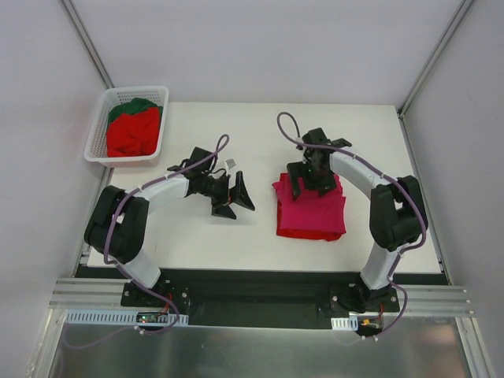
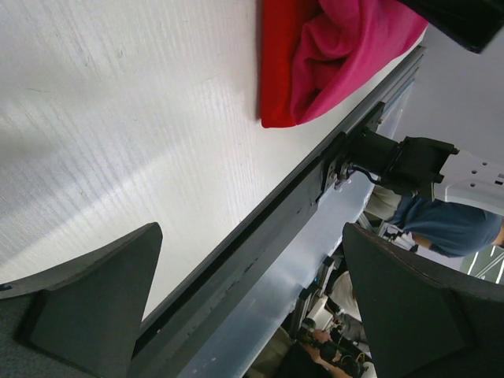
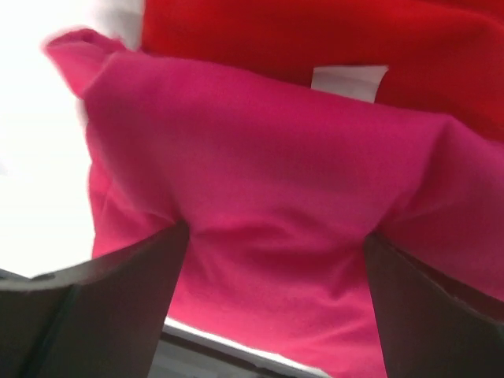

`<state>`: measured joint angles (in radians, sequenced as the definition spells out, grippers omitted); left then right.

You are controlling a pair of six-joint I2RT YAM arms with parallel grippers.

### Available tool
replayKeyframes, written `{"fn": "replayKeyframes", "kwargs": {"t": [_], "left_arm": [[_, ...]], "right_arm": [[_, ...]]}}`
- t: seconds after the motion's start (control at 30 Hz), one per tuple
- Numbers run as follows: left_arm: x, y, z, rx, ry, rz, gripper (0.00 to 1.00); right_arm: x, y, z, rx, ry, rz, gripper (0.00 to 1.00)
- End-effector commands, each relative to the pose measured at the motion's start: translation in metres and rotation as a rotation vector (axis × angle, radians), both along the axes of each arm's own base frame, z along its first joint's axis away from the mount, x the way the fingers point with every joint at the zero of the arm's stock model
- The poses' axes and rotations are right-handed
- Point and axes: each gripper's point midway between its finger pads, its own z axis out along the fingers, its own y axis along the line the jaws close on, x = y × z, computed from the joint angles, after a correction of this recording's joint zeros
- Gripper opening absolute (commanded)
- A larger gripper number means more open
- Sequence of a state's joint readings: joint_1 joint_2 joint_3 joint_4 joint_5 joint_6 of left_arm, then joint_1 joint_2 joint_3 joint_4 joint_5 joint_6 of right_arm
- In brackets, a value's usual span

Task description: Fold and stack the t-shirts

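A magenta-pink t-shirt (image 1: 316,201) lies folded on top of a folded red t-shirt (image 1: 305,233) at the table's right middle. My right gripper (image 1: 309,184) is open and sits on the far end of this stack. In the right wrist view its fingertips (image 3: 169,244) press down on the magenta cloth (image 3: 276,173), with the red shirt (image 3: 315,39) beyond. My left gripper (image 1: 232,201) is open and empty above bare table to the left of the stack. The left wrist view shows the stack's magenta (image 2: 354,47) and red (image 2: 276,71) edges ahead of that gripper (image 2: 252,236).
A white lattice basket (image 1: 98,157) at the far left corner holds crumpled red shirts (image 1: 134,135) and a dark green one (image 1: 130,107). The table's front edge and a metal rail (image 2: 260,260) run across the left wrist view.
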<state>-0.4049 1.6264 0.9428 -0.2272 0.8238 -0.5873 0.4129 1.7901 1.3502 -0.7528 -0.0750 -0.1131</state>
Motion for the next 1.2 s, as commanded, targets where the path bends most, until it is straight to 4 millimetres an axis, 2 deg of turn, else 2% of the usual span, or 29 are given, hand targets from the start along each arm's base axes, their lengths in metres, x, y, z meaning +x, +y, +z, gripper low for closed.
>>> {"fn": "replayKeyframes", "kwargs": {"t": [0.0,0.1,0.23,0.3,0.37,0.4,0.47,0.5,0.6,0.7,0.73,0.83,0.87,1.07,1.17], "left_arm": [[-0.002,0.004,0.012,-0.008,-0.049,0.003,0.99],[-0.005,0.004,0.014,-0.012,-0.047,0.003,0.99],[-0.006,0.004,0.016,-0.017,-0.047,0.0,0.99],[-0.006,0.004,0.017,-0.018,-0.047,-0.001,0.99],[-0.006,0.004,0.019,-0.022,-0.051,-0.003,0.99],[-0.005,0.004,0.019,-0.022,-0.052,-0.004,0.99],[-0.005,0.003,0.021,-0.027,-0.054,-0.007,0.99],[-0.005,0.003,0.021,-0.028,-0.05,-0.01,0.99],[-0.006,0.002,0.019,-0.03,-0.04,-0.017,0.99],[-0.007,0.002,0.016,-0.03,-0.027,-0.022,0.99],[-0.007,0.002,0.015,-0.029,-0.026,-0.022,0.99],[-0.008,0.003,0.012,-0.026,-0.018,-0.024,0.99],[-0.009,0.003,0.011,-0.025,-0.014,-0.024,0.99],[-0.014,0.005,0.006,-0.017,-0.001,-0.025,0.99],[-0.016,0.005,0.006,-0.016,0.002,-0.025,0.99]], "right_arm": [[-0.014,-0.004,-0.032,-0.083,0.06,0.029,0.96],[-0.012,-0.002,-0.044,-0.096,0.074,0.039,0.96],[0.004,0.002,-0.033,-0.104,0.042,0.071,0.96],[0.018,0.0,-0.013,-0.127,-0.001,0.062,0.96],[0.017,0.001,0.004,-0.123,-0.003,0.055,0.96],[0.027,0.006,0.025,-0.103,-0.051,0.048,0.96],[0.027,0.003,0.046,-0.108,-0.068,0.037,0.96],[0.032,0.003,0.066,-0.103,-0.119,0.03,0.96],[0.028,-0.001,0.082,-0.1,-0.129,0.017,0.96],[0.013,-0.001,0.068,-0.095,-0.084,0.009,0.96],[0.0,-0.006,0.051,-0.111,-0.043,0.01,0.96],[-0.01,-0.005,0.027,-0.103,-0.016,0.003,0.96],[-0.017,-0.008,0.012,-0.11,0.005,0.005,0.96],[-0.028,-0.013,-0.032,-0.152,0.069,0.027,0.96],[-0.02,-0.016,-0.036,-0.185,0.054,0.03,0.96]]}}
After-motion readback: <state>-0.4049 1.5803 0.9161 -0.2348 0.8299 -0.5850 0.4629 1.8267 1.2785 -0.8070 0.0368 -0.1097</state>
